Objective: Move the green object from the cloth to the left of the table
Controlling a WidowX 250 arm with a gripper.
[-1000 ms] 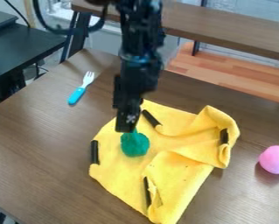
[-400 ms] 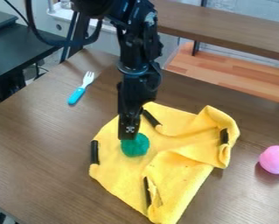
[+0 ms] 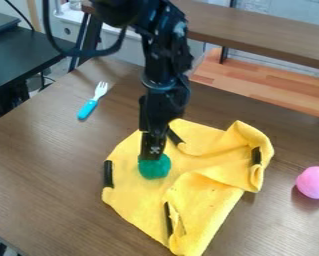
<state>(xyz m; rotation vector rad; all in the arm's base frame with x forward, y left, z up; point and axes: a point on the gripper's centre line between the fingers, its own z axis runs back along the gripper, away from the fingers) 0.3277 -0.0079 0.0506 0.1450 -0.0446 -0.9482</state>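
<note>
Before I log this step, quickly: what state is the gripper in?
Gripper: open or closed cannot be told; it is at the green object on the yellow cloth, and whether it holds it is unclear.

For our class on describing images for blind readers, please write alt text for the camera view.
A black robot gripper hangs at a green ball on a rumpled yellow cloth. On the brown table, a blue-handled fork lies at upper left and a pink ball at right.

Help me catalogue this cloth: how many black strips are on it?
4: one black strip at left, one at back, one at right, one at front. Folds in the cloth may hide more.
</note>
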